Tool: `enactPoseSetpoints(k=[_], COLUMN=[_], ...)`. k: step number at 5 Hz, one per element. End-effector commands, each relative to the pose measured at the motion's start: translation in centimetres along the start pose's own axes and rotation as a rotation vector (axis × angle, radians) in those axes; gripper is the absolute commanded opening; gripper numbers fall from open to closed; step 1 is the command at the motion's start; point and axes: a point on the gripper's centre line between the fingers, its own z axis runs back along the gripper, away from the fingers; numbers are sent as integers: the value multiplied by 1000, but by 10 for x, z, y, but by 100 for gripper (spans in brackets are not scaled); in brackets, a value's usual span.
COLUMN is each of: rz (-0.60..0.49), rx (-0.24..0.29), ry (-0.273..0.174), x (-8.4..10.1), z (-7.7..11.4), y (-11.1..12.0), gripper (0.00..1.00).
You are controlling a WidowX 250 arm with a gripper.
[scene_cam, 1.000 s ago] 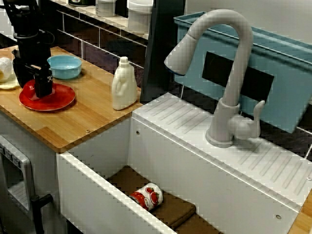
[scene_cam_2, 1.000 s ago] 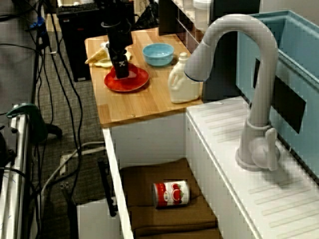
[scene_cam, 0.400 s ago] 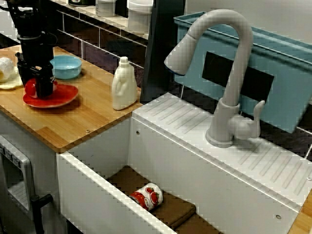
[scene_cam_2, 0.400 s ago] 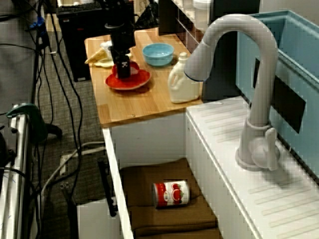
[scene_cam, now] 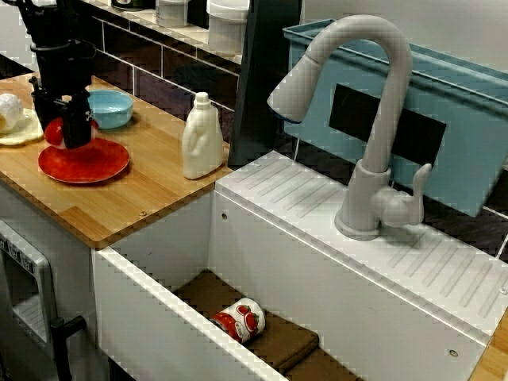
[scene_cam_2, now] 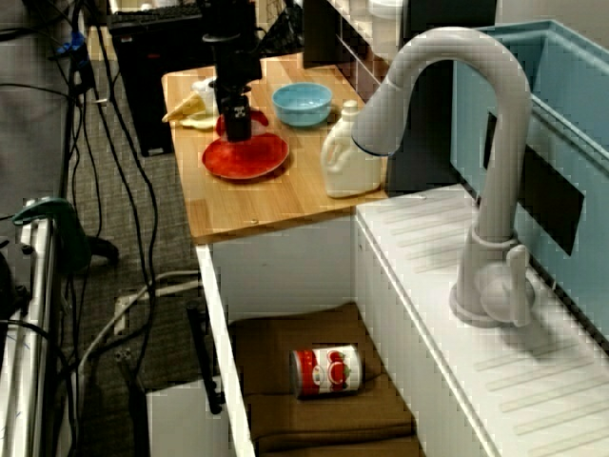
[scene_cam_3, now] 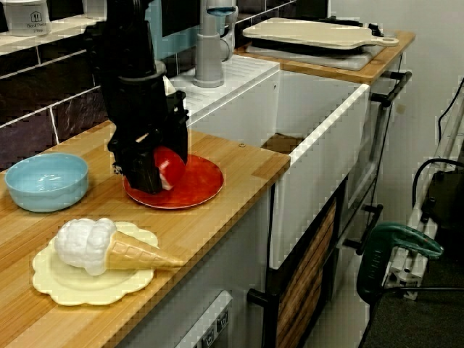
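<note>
One thing held: my fingers (scene_cam_3: pixel 143 172) are clamped on a small red round toy fruit (scene_cam_3: pixel 170 165), a finger on each side, so it hangs by grip alone.
Where it is: just above the red round plate (scene_cam_3: pixel 197 185), not touching it, over the plate's 10 o'clock part in the view along the worktop.
Red plate: nothing else shows on it.
Light blue bowl (scene_cam_3: pixel 45 181): upright at 9 o'clock of the red plate; it looks empty.
Pale yellow plate (scene_cam_3: pixel 65 284): at 7 o'clock, carrying a toy ice-cream cone (scene_cam_3: pixel 109 248) laid on its side, probably because it cannot stand.
White plastic bottle (scene_cam: pixel 202 139): upright on the wooden worktop (scene_cam: pixel 135 194), at 3 o'clock of the red plate in the view across the sink.
White sink (scene_cam: pixel 151 309): a brown cloth (scene_cam_2: pixel 319 405) covers its floor, with a red-and-white can (scene_cam_2: pixel 326 369) lying sideways on it.
</note>
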Motion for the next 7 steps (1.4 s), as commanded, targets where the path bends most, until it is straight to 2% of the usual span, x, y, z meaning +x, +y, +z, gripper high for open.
enactPoseSetpoints(k=[1, 2, 3, 4, 5, 6, 7], rz=[16, 30, 64, 116, 121, 121, 134], rx=[46, 55, 54, 67, 98, 106, 111], ry=[-116, -129, -160, -199, -188, -196, -182], x=[24, 38, 53, 63, 68, 66, 66], z=[37, 45, 56, 57, 53, 50, 40], y=[5, 6, 10, 20, 27, 31, 33], gripper=[0, 0, 0, 0, 0, 0, 0])
